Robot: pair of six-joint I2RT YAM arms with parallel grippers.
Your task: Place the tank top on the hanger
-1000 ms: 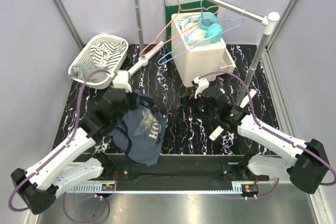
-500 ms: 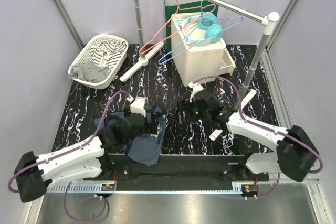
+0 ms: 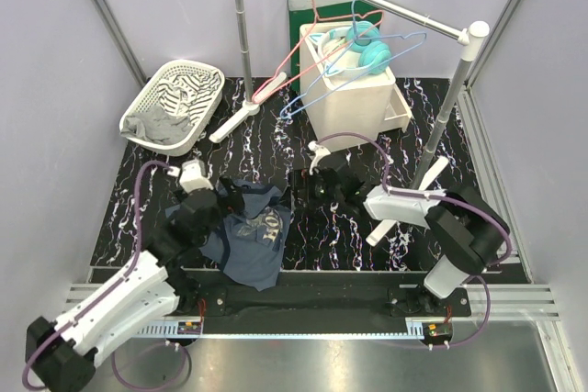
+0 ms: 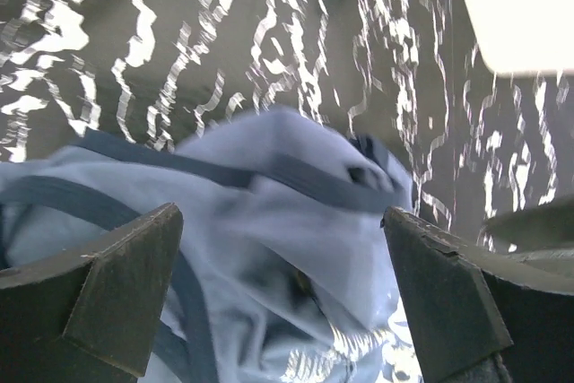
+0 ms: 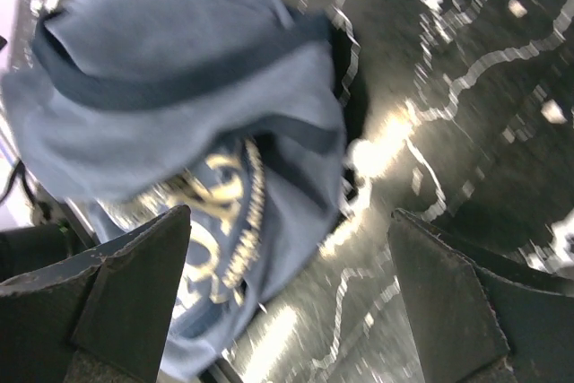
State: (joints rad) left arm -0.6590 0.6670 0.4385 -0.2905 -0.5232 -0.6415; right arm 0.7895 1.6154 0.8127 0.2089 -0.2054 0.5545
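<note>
The tank top (image 3: 250, 231) is lying crumpled on the black marbled table (image 3: 367, 245), at about 7 o'clock from the table's middle, with its pale lettering facing up. The left gripper (image 3: 228, 199) is hovering at the top's 11 o'clock edge. In the left wrist view its fingers (image 4: 126, 284) are standing wide apart with the cloth (image 4: 269, 221) showing between them. The right gripper (image 3: 305, 183) is sitting just beside the top's 2 o'clock corner. In the right wrist view its jaws are also spread, holding nothing, with the top (image 5: 188, 123) in the gap. The light-blue hanger (image 3: 296, 103) is hanging from the metal rail (image 3: 404, 12) at 12 o'clock, well apart from the top, next to a pink-red hanger (image 3: 276, 75). A white basket (image 3: 204, 115) is sitting at 10 o'clock.
</note>
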